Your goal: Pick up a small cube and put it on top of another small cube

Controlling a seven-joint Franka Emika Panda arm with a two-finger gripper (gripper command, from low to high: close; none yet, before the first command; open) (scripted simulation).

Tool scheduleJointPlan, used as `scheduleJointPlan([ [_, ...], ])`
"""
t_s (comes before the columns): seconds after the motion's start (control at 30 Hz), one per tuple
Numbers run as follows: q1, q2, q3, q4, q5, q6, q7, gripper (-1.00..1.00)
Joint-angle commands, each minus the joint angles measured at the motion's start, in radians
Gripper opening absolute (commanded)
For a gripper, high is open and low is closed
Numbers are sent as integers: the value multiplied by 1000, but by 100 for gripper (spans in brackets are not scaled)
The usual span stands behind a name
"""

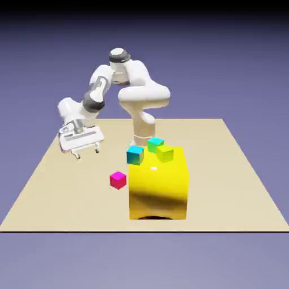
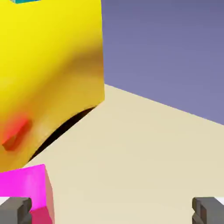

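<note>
1. In the exterior view, I see my white arm bent over a tan table (image 1: 56, 186), with the gripper (image 1: 87, 152) hanging above the table on the exterior view's left, well clear of the surface.
2. Its two short fingers point downward and stand wide apart, with nothing between them.
3. The small cube (image 1: 118, 180), bright magenta-pink, sits on the table below the gripper and off toward the exterior view's right, not touched by either finger.
4. Farther from the gripper on that same side stands a big yellow block (image 1: 158, 186), just beside the small cube, though I cannot tell whether a gap separates them.
5. On the block's top rest a cyan-blue cube (image 1: 135, 154), a yellow-green cube (image 1: 164, 152), and a teal-green cube (image 1: 154, 142) behind them.
6. In the hand view, I see both grey fingertips (image 2: 15, 211) at the bottom edge, far apart, confirming the jaws are open wide and empty.
7. The small cube (image 2: 26, 186) shows at the lower left of this view, right next to the left fingertip and mostly outside the gap.
8. Beyond it, the big yellow block (image 2: 48, 65) fills the upper left, with a pink glow on its face.
9. A sliver of cyan (image 2: 26, 1) peeks at the block's top edge.
10. The bare table (image 2: 140, 157) spreads ahead between the fingers.
</note>
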Motion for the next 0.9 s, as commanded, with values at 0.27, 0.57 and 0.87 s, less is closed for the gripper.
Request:
scheduleJointPlan([
  [0.27,25,-107,-275,2,-106,-99,-205,0],
  [0.57,123,-142,-380,20,-202,0,-173,-100],
  [0.87,21,-49,-54,89,22,-156,-91,-100],
])
